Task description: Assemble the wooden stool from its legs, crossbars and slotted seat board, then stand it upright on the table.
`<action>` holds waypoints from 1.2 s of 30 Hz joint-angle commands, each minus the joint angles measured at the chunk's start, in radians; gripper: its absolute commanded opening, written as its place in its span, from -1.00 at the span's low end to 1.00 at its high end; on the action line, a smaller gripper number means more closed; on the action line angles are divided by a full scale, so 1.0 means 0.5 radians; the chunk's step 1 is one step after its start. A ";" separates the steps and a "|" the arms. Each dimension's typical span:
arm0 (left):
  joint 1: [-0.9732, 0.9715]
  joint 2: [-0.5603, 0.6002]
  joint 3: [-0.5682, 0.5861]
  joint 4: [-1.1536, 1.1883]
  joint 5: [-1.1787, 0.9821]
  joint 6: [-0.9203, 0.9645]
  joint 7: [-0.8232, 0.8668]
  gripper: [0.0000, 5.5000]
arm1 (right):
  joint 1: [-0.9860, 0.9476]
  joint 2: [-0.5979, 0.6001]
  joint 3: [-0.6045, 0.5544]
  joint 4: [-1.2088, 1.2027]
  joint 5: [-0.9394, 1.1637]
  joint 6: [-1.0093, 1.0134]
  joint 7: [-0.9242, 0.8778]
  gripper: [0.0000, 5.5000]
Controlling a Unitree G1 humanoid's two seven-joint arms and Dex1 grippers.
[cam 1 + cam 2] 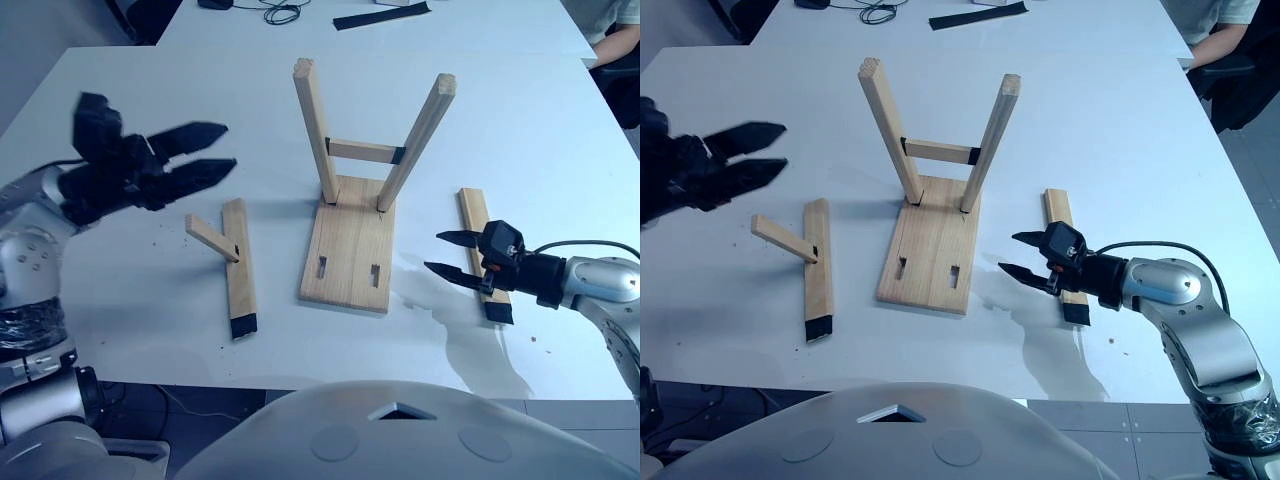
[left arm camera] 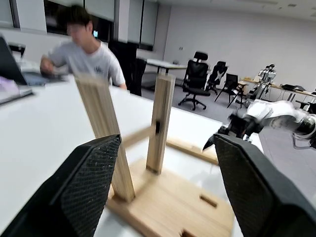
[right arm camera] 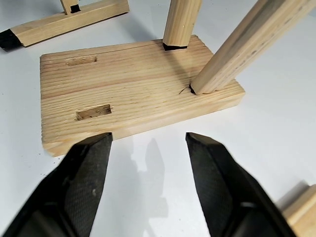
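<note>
The slotted seat board [image 1: 348, 250] lies flat mid-table with two legs [image 1: 316, 130] standing in its far slots, joined by a crossbar [image 1: 362, 152]; two near slots [image 3: 94, 112] are bare. Left of the board lies a loose leg with a crossbar stuck in it [image 1: 238, 264]. Another loose leg [image 1: 474, 215] lies on the right. My left gripper [image 1: 205, 158] hovers open above the table, left of the standing legs, holding nothing. My right gripper [image 1: 440, 253] is open, low over the table between the board and the right loose leg, fingertips pointing at the board.
Black strips [image 1: 381, 15] and cables [image 1: 282, 12] lie at the table's far edge. A person sits beyond the far right corner [image 1: 615, 20]. Bare white table surrounds the board at front and left.
</note>
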 commanded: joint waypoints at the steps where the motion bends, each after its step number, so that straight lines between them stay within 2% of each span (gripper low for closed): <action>1: 0.246 -0.124 -0.205 0.018 0.184 -0.129 -0.030 0.26 | -0.005 -0.034 0.007 0.002 0.016 0.014 0.033 -0.01; 4: 0.284 -0.141 -0.218 0.029 0.194 -0.175 -0.011 0.26 | -0.037 -0.038 0.009 0.023 0.018 0.017 0.048 -0.01; 14: 0.000 -0.042 -0.001 -0.066 -0.094 -0.008 0.064 0.26 | -0.038 0.002 0.006 0.007 0.015 0.015 0.003 -0.01; 19: -0.283 0.007 0.138 -0.374 -0.474 0.205 0.295 0.26 | -0.021 0.018 -0.022 -0.017 0.040 0.018 -0.014 -0.01; 23: -0.362 0.085 0.085 -0.732 -0.736 0.379 0.488 0.26 | 0.012 0.039 -0.051 -0.041 0.044 0.019 -0.044 -0.01; 25: -0.210 0.143 -0.012 -0.928 -0.644 0.418 0.507 0.26 | 0.039 0.051 -0.062 -0.054 0.041 0.015 -0.064 -0.01; 29: 0.450 0.208 -0.162 -1.250 -0.352 0.437 0.568 0.26 | 0.111 0.091 -0.059 -0.095 0.022 0.008 -0.117 -0.01; 36: 1.119 0.275 -0.306 -1.123 0.335 0.079 0.486 0.26 | 0.185 0.115 -0.067 -0.138 0.018 0.005 -0.166 -0.01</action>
